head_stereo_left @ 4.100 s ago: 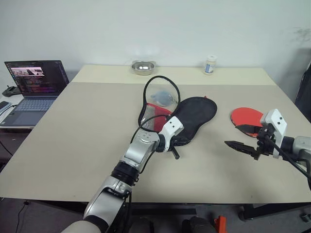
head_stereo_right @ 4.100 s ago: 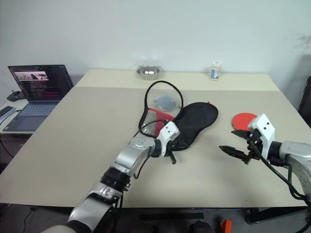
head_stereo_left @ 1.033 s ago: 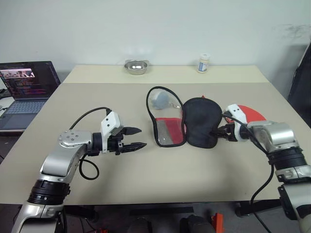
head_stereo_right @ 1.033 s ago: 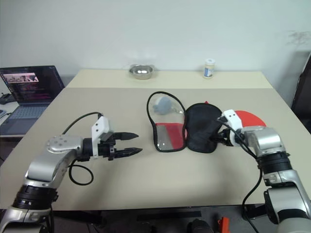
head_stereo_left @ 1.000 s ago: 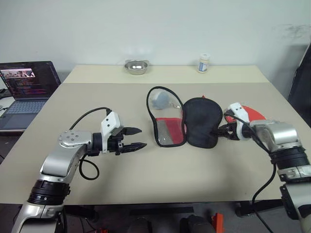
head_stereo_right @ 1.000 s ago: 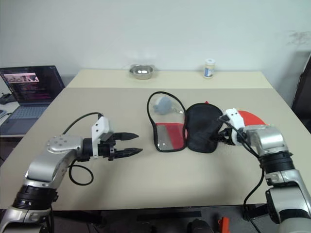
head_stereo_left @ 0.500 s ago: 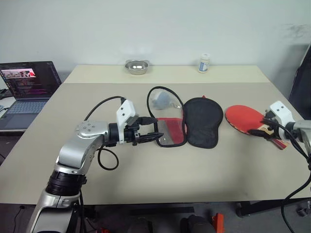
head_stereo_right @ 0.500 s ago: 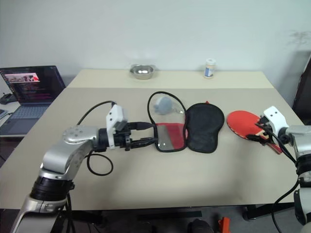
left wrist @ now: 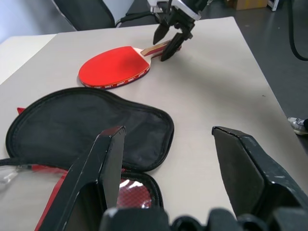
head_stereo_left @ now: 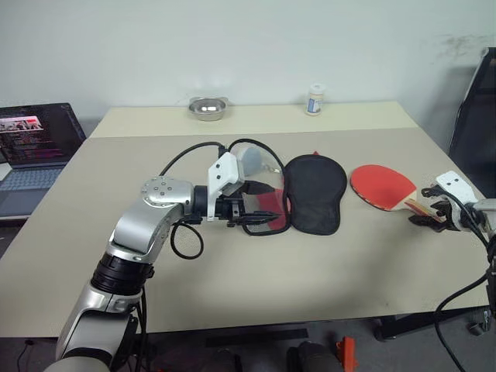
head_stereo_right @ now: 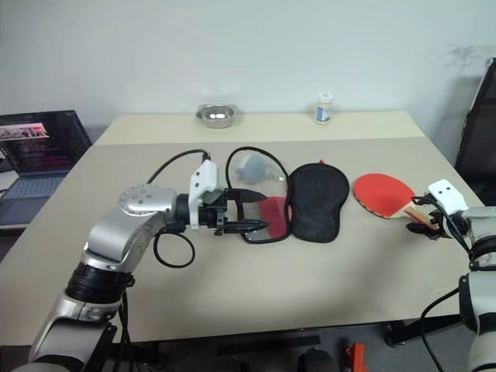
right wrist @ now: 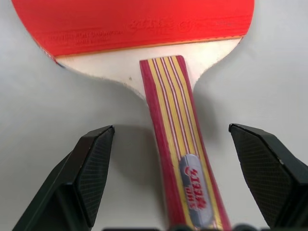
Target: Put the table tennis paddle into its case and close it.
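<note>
Right tool [right wrist: 163, 211] spread wide, 1 finger on either side of the table tennis paddle [head_stereo_left: 383, 187] handle, gripping nothing. Left tool [head_stereo_right: 246, 211] also wide and empty, poised over the case [head_stereo_left: 311, 192], unzipped and splayed flat mid-counter [head_stereo_left: 256, 271]. Paddle right of case, apart. Beyond: bowl [head_stereo_left: 207, 108], bottle [head_stereo_left: 314, 100], laptop [head_stereo_left: 32, 151].

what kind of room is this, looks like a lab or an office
Probably an office or lab used as a robot test space. A plain beige table stands against a bare white wall, an open laptop sits on a side desk, and a black chair stands by the table's right edge.
</note>
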